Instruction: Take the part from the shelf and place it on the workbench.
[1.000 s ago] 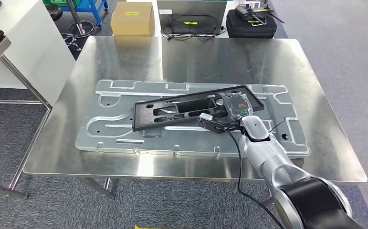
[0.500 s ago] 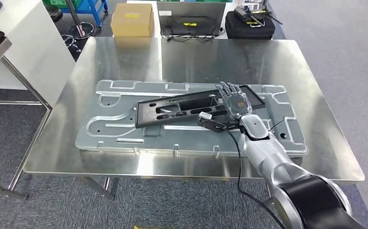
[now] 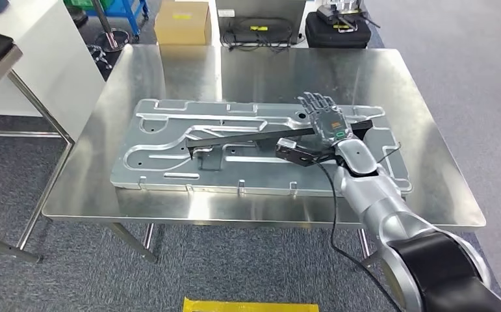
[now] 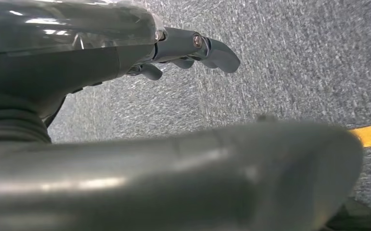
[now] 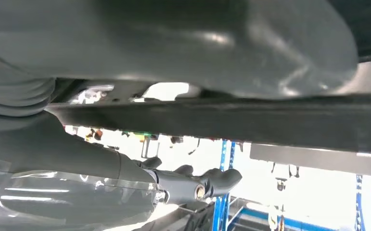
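Left hand: we are seeing our left hand (image 4: 193, 50) hanging at our side over grey carpet, its fingers loosely curled and nothing in them; we judge it is idle because this lifting asks for one arm alone.
Bench: we are looking down on the steel bench (image 3: 169, 71), which is taking up the middle of the head view from nine to three o'clock.
Metal plate: the big stamped metal plate (image 3: 163, 149) is lying flat on the bench, from about nine o'clock across to three; it seems to be serving as the bed for the part.
Part: the long black part (image 3: 247, 136) is lying across the metal plate near the centre, its nine o'clock end touching the plate and its three o'clock end raised, so it is sitting tilted on edge, not flat.
Right hand: our right hand (image 3: 325, 120) is reaching in from five o'clock with fingers stretched out and spread over the part's three o'clock end; in the right wrist view the part's dark edge is running between thumb and fingers, but we cannot tell whether we are gripping it or only steadying it.
Judgement: the part is no longer lying flat as it was earlier; lifting it off the plate is what we think is under way.
Beyond: a cardboard box (image 3: 182, 23) is standing on a table at twelve o'clock.
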Controlling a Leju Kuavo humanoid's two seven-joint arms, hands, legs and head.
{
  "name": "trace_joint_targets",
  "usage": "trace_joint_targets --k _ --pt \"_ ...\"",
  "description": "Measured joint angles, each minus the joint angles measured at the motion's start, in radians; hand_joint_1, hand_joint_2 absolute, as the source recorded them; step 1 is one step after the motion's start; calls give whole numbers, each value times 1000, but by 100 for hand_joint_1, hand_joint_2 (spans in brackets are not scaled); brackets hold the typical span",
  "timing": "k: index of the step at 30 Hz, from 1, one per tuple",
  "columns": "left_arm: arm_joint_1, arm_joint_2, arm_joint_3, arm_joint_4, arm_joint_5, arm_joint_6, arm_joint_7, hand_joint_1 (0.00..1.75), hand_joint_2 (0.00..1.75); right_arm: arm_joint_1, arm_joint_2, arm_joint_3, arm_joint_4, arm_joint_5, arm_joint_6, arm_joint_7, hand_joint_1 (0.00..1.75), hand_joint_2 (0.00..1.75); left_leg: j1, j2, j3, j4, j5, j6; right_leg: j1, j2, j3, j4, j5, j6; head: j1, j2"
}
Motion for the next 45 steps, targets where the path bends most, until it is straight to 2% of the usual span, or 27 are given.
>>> trace_joint_targets --k 2,4,6,7,8,9,11,13,14,16,18,19,21,22,23,25,27,29,32,34,37,38,39,40,41,43,45 --pt "2 0 1 0 5 0 -2 0 0 -12 -17 3 -15 -17 10 -16 0 0 0 -2 -10 5 -4 -11 -5 -3 -12 -6 17 -13 0 0" --pt "5 0 3 0 6 0 -1 0 0 -28 -42 6 -40 -49 15 -32 0 0 2 -3 -34 73 -82 -20 -11 -7 -32 -11 41 -26 0 0" --pt "7 0 4 0 5 -2 5 0 0 -44 -75 7 -69 -90 14 -44 0 0 6 -2 -63 205 -184 -26 -9 -8 -60 -9 63 -30 0 0" --pt "7 0 4 0 5 -3 8 0 0 -49 -90 7 -81 -108 14 -47 0 0 8 -2 -68 261 -207 -28 -9 -9 -74 -9 73 -29 0 0" --pt "7 0 4 0 4 -4 10 0 0 -52 -105 7 -90 -120 13 -49 0 0 8 -2 -60 291 -205 -29 -8 -11 -89 -7 84 -28 0 0" --pt "7 -1 4 0 4 -5 12 0 0 -53 -118 7 -98 -128 13 -51 0 0 9 -2 -35 285 -184 -30 -8 -12 -103 -6 94 -26 0 0" --pt "6 -1 4 0 4 -6 14 0 0 -53 -139 7 -116 -140 13 -52 0 0 10 -2 59 182 -143 -25 -8 -11 -129 -1 113 -21 0 0" --pt "2 -1 4 0 4 -7 16 0 0 -54 -154 7 -136 -153 12 -47 0 0 6 -3 153 49 -156 -15 -7 -9 -143 2 129 -11 0 0" --pt "0 -1 4 0 3 -7 17 0 0 -54 -160 7 -144 -159 11 -43 0 0 3 -4 177 9 -169 -10 -7 -8 -146 1 136 -5 0 0" --pt "-1 -2 3 0 -1 -9 17 0 0 -46 -187 7 -165 -181 10 -33 0 0 2 -5 180 -15 -163 2 -8 -8 -149 -4 152 8 0 0" --pt "0 -4 3 0 -8 -11 15 0 0 -22 -229 4 -192 -212 11 -23 0 0 5 -5 166 -22 -138 18 -11 -7 -159 10 129 21 1 0" --pt "2 -4 3 0 -13 -12 14 0 0 -7 -257 -3 -209 -231 11 -20 0 0 7 -4 154 -26 -124 26 -12 -5 -171 44 87 25 1 0" --pt "5 -4 2 0 -20 -16 12 0 0 28 -309 -24 -243 -264 10 -18 0 0 3 -5 126 -24 -101 33 -14 -3 -206 162 -16 32 2 0" --pt "7 -5 1 0 -24 -18 12 0 0 50 -330 -37 -262 -280 7 -19 0 0 1 -4 111 -23 -90 34 -14 -2 -221 229 -50 34 3 0" --pt "7 -5 0 0 -28 -19 12 0 0 74 -346 -49 -280 -292 4 -20 0 0 1 -3 96 -21 -80 33 -14 -2 -224 273 -57 35 3 0" --pt "5 -5 -2 0 -34 -22 12 0 0 124 -377 -76 -321 -314 0 -23 0 0 1 -1 66 -13 -63 31 -16 -3 -182 265 -16 37 3 0" --pt "2 -5 -5 0 -37 -23 12 0 0 168 -408 -113 -373 -333 -1 -24 0 0 0 -1 38 -1 -50 25 -17 -4 -82 138 17 36 3 0" --pt "-1 -5 -6 0 -41 -23 12 0 0 221 -434 -157 -433 -355 -3 -27 0 0 -2 -3 25 7 -38 15 -13 -3 -5 24 7 28 2 0" --pt "-3 -5 -7 0 -46 -24 11 0 0 327 -456 -231 -518 -401 -9 -45 0 0 -1 -8 22 5 -20 0 -8 -6 4 -13 8 9 1 0" --pt "-1 -5 -7 0 -46 -25 11 0 0 407 -457 -287 -572 -428 -12 -62 0 0 1 -10 6 31 -60 -10 -12 -12 -14 -17 29 -7 0 0" --pt "0 -5 -7 0 -46 -26 13 0 0 522 -455 -365 -640 -466 -17 -85 0 0 4 -5 -29 189 -216 -19 -12 -16 -59 -18 67 -19 0 0" --pt "-1 -5 -7 0 -46 -26 13 0 0 560 -451 -390 -657 -484 -18 -95 0 0 5 -4 -32 246 -241 -21 -10 -17 -76 -18 79 -19 0 0" --pt "-1 -5 -7 0 -46 -26 14 0 0 599 -442 -415 -671 -507 -19 -108 0 0 5 -3 -23 281 -240 -21 -8 -18 -92 -17 91 -19 0 0" --pt "-1 -5 -7 0 -45 -26 14 0 0 640 -427 -440 -681 -535 -18 -122 0 0 4 -3 1 285 -217 -19 -6 -19 -108 -16 103 -19 0 0" --pt "-1 -5 -7 0 -44 -25 15 0 0 676 -408 -466 -687 -567 -16 -137 0 0 2 -3 41 253 -185 -14 -3 -20 -122 -15 114 -18 0 0" --pt "-2 -4 -6 0 -41 -24 15 0 0 738 -365 -514 -688 -626 -17 -171 0 0 -4 -4 156 109 -168 4 0 -20 -144 -13 136 -14 0 0" --pt "-4 -2 -6 -1 -39 -22 15 0 0 777 -327 -552 -682 -654 -22 -201 0 0 -11 -4 236 -18 -198 17 -3 -20 -152 -15 158 -6 0 0"
